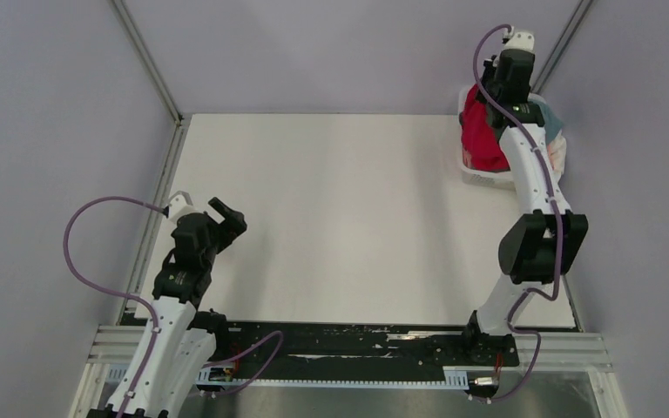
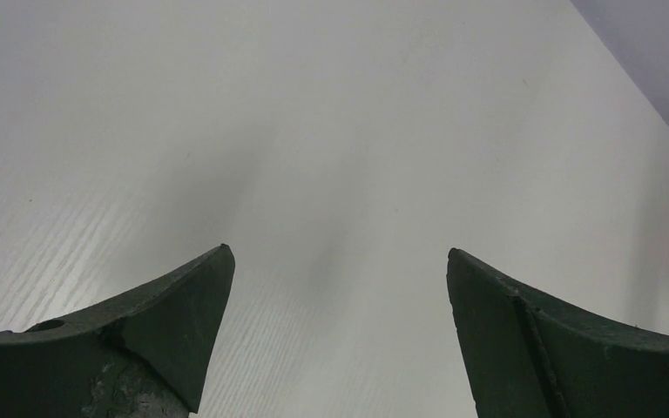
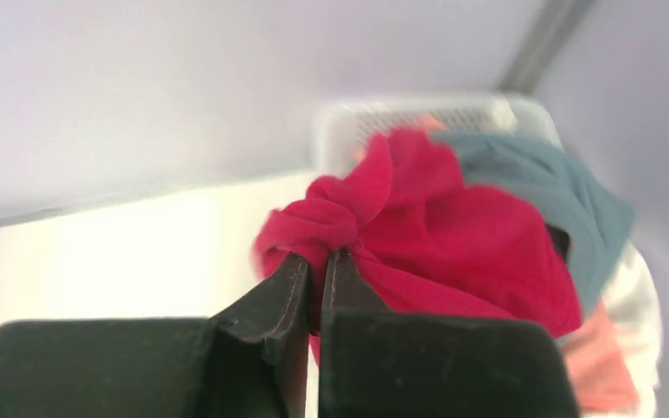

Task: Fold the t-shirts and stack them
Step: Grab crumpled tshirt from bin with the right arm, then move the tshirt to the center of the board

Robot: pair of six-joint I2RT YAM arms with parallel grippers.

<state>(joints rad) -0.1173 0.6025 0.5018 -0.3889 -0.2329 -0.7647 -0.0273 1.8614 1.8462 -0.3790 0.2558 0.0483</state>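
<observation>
The left end effector (image 2: 340, 254) hovers over the worktop (image 1: 340, 218) at the near left, its jaws spread apart. At the far right corner, the right end effector (image 3: 318, 261) pinches the red t-shirt (image 3: 453, 235), bunched above the basket (image 3: 418, 113).

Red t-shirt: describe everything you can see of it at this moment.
The red t-shirt is bright red soft cloth, bunched and wrinkled, not folded. The right gripper is shut on a gathered fold at its edge. In the top view it is a crumpled mass bulging over the white lattice basket at the far right corner of the table. A teal-grey shirt lies against it, with salmon-pink cloth below. No sleeves or collar can be made out.
</observation>
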